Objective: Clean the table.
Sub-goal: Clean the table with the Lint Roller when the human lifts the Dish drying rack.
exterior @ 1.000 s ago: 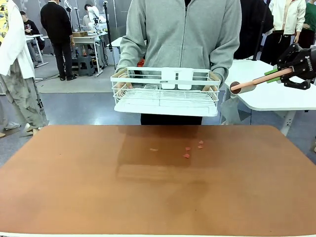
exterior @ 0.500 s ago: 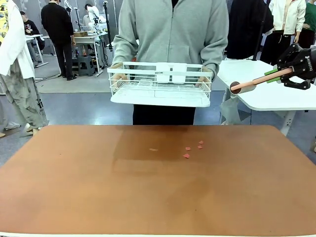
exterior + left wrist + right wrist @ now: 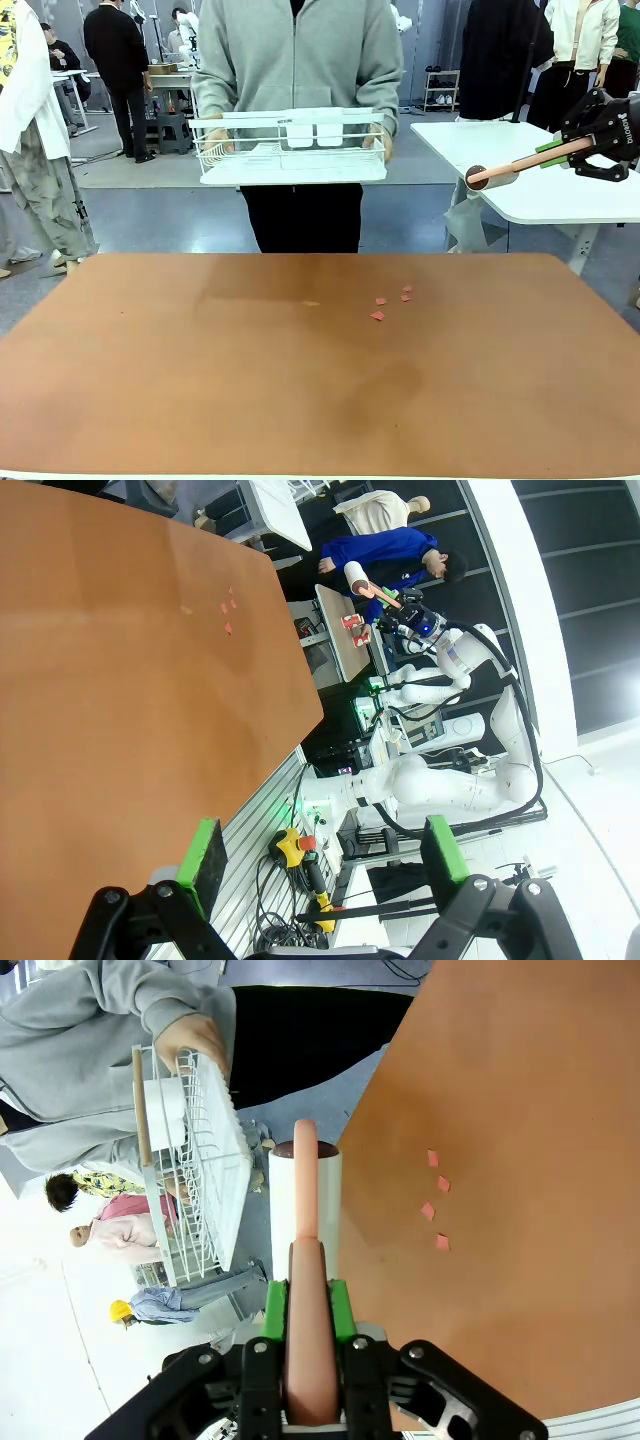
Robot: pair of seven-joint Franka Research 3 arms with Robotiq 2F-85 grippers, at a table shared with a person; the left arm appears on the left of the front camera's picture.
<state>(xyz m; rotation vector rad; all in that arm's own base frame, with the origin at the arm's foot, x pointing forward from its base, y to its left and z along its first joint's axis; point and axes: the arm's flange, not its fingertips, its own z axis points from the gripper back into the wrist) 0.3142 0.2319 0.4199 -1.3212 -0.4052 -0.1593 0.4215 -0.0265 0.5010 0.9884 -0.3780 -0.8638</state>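
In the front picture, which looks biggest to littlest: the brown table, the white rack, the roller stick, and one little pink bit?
1. table, by far the biggest.
2. wire rack, held farther back, yet clearly bigger than the roller.
3. lint roller.
4. pink scrap, tiny.

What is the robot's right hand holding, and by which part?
A lint roller, clamped by its pink handle between the right fingers; the white roll sticks out ahead.
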